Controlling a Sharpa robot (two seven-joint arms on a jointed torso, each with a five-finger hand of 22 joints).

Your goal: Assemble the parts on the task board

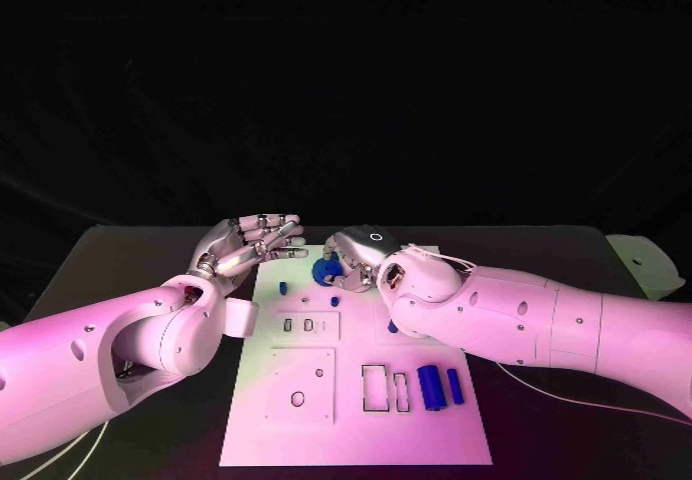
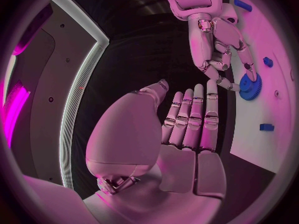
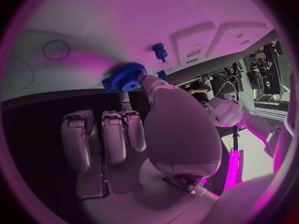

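The white task board [image 1: 361,420] lies in the middle of the black table. At its far end my right hand [image 1: 368,250] pinches a blue gear [image 1: 329,270] between thumb and fingertip; the gear [image 3: 127,77] sits low against the board [image 3: 93,45]. In the left wrist view the gear [image 2: 250,88] is at the right hand's fingertips [image 2: 225,82]. My left hand [image 1: 253,243] hovers at the board's far left corner with its fingers [image 2: 193,114] straight, holding nothing. Small blue pegs [image 1: 284,288] [image 1: 335,299] stand on the board, and two blue bars [image 1: 430,385] [image 1: 456,386] lie near its right side.
The board has recessed slots [image 1: 306,325], a square plate [image 1: 300,385] and a rectangular frame [image 1: 375,388]. Another blue peg [image 3: 160,51] stands close to the gear. A white object [image 1: 645,262] sits at the table's right edge. A thin cable [image 1: 577,400] runs under my right arm.
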